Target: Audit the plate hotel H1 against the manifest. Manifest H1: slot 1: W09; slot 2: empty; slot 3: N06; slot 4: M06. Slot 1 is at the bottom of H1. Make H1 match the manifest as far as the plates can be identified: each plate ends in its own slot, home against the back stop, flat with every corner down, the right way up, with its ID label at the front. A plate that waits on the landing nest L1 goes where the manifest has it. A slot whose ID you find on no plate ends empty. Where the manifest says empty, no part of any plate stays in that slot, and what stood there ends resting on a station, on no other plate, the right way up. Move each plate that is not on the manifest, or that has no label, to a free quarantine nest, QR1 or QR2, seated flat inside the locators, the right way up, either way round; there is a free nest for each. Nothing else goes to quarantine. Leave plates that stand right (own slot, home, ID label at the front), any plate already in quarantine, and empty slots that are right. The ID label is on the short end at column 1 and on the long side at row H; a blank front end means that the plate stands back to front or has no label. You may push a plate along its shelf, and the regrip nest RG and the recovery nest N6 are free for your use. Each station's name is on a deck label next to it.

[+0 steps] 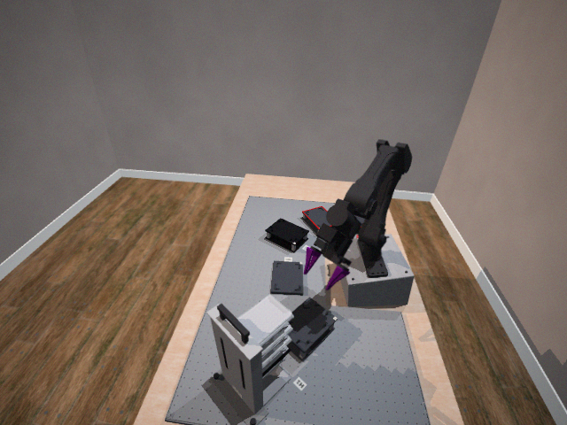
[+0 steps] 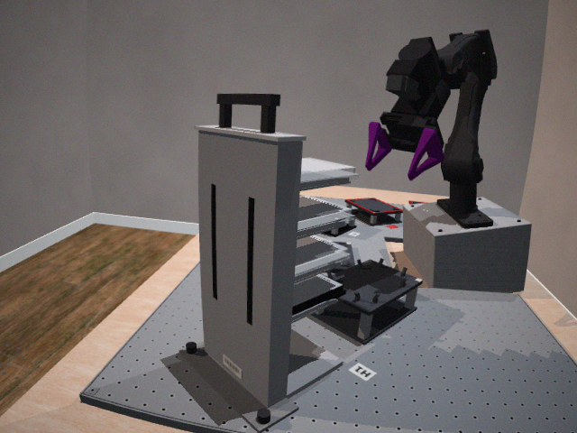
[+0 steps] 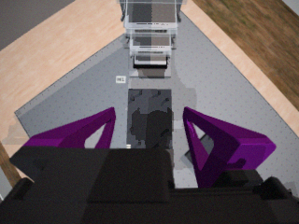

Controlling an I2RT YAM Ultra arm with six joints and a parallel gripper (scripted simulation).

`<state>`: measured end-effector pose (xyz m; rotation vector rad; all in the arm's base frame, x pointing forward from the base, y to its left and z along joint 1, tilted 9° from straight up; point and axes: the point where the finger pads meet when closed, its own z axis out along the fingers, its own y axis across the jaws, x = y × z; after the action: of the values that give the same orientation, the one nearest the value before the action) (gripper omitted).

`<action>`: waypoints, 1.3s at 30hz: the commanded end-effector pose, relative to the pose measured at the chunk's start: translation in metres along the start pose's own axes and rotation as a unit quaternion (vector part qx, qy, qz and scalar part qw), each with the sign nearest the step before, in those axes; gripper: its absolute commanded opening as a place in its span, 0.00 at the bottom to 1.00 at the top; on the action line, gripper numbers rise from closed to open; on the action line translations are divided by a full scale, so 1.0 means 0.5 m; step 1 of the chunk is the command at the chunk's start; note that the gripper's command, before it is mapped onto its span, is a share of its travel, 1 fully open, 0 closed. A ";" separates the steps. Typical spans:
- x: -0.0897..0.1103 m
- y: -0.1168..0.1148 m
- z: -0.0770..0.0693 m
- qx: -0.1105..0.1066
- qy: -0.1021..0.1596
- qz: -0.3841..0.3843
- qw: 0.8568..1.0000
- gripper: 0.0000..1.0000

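- My gripper (image 2: pixel 404 150) hangs high above the deck, purple fingers (image 2: pixel 378 145) spread wide apart with nothing between them.
- It faces the open front of plate hotel H1 (image 2: pixel 242 242); the landing nest (image 2: pixel 377 284) stands just before the lowest shelves, dark on top.
- Plates sit on several shelves; one low plate (image 2: pixel 313 292) juts forward. I cannot read any plate labels from here.
- I judge the step in hand to be a look at the hotel: I stay high before it with open fingers.
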<state>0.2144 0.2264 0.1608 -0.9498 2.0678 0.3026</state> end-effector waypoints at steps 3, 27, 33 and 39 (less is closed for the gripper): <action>-0.046 -0.004 -0.036 0.002 -0.018 0.006 1.000 1.00; -0.097 -0.004 -0.090 0.002 -0.018 0.006 1.000 1.00; -0.097 -0.004 -0.090 0.002 -0.018 0.006 1.000 1.00; -0.097 -0.004 -0.090 0.002 -0.018 0.006 1.000 1.00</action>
<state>0.2077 0.2267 0.2198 -0.9353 2.0578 0.3079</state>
